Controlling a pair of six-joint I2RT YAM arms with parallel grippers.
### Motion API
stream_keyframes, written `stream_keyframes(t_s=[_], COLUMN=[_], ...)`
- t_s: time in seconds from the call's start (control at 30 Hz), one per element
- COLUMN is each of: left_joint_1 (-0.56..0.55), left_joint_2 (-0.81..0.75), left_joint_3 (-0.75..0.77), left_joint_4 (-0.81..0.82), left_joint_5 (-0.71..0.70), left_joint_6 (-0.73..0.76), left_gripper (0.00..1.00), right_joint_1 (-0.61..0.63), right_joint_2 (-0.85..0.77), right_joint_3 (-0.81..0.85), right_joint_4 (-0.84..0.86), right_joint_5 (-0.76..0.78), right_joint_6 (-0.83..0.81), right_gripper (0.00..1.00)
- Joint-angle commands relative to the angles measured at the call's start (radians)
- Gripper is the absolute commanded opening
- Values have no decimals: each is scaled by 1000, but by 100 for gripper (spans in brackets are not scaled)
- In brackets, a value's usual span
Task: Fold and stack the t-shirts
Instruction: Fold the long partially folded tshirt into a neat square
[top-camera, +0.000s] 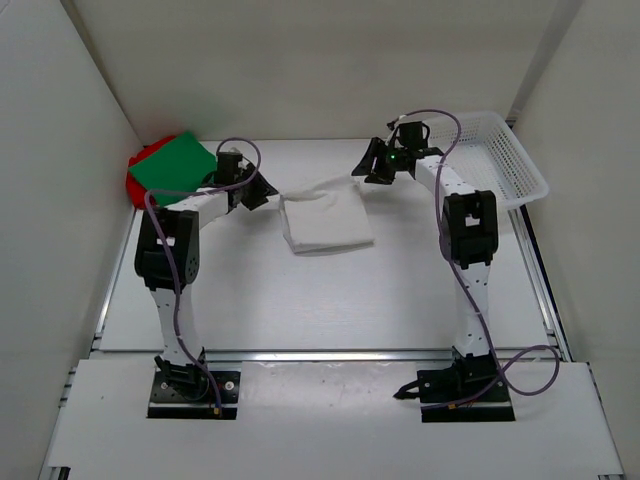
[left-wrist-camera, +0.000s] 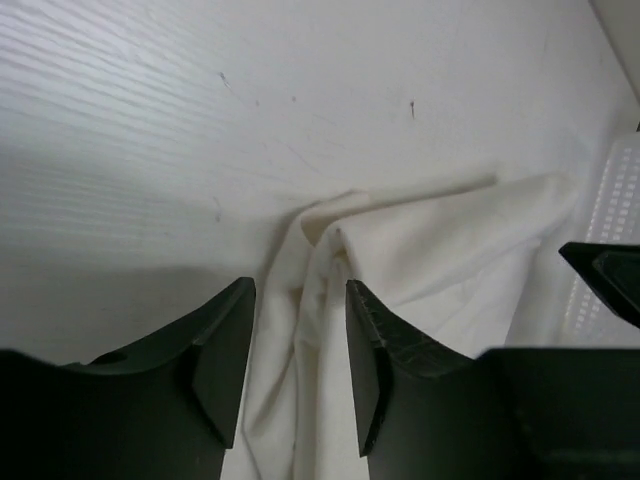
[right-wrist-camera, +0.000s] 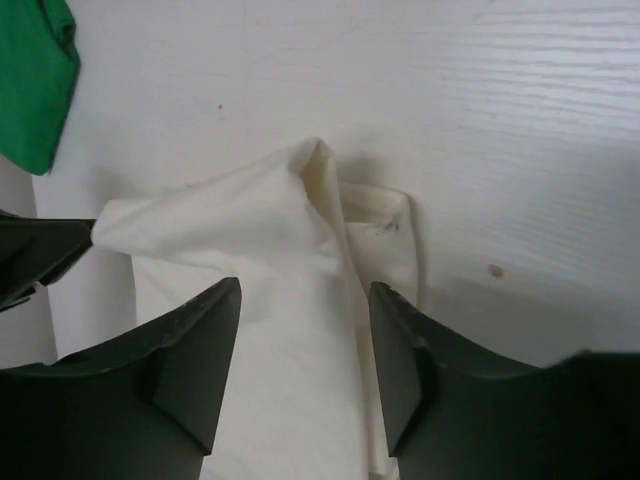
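Top external view is showing the white shirt (top-camera: 325, 222) lying folded, well left of the basket (top-camera: 515, 165), with the green shirt (top-camera: 178, 163) resting on the red shirt (top-camera: 133, 185) farther left. Over its back corners the right gripper (top-camera: 370, 163), nearer the basket, and the left gripper (top-camera: 256, 190) are hovering, jaws parted, holding nothing. Cloth is looking soft, light and limp, so the bunched corners are likely offering the surest pinch.

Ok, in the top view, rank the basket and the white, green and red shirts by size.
1. White mesh basket
2. White t-shirt
3. Green t-shirt
4. Red t-shirt, only an edge showing beneath the green one, so its rank is unsure.
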Motion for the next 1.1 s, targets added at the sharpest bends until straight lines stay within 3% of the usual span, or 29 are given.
stream_keyframes(t_s=[0.0,0.03,0.07,0.1,0.2,0.23,0.37,0.57,0.73,0.8,0.93,1.07], left_joint_1=[18,1,-17,-60,-170,-206,-238,-230,-267,-280,-330,-278], left_joint_2=[-145,-169,-198,-214,-210,-211,-174,-156,-315,-370,-528,-596], left_joint_3=[-29,-63,-93,-94,-123,-177,-307,-472,-768,-828,-902,-827], left_joint_4=[95,137,150,153,161,208,299,352,532,553,535,458], left_joint_5=[-16,-22,-23,-22,-6,-8,1,18,26,26,3,18], left_joint_6=[-17,-17,-12,-3,20,10,-47,-59,-147,-155,-144,-121], left_gripper=[52,46,42,42,39,39,37,34,34,33,37,38], right_joint_1=[2,11,15,28,59,70,77,90,122,148,125,145], right_joint_2=[-72,-118,-174,-196,-329,-374,-449,-411,-559,-615,-766,-822], right_joint_3=[81,41,-38,-86,-340,-434,-682,-845,-1143,-1229,-1287,-1191], right_joint_4=[-85,-90,-72,-27,117,178,320,343,565,565,535,457], right_joint_5=[63,83,106,105,92,95,59,75,95,120,121,137], right_joint_6=[-91,-109,-114,-113,-73,-53,15,51,165,153,136,82], right_gripper=[54,53,47,30,3,0,0,0,0,0,0,0])
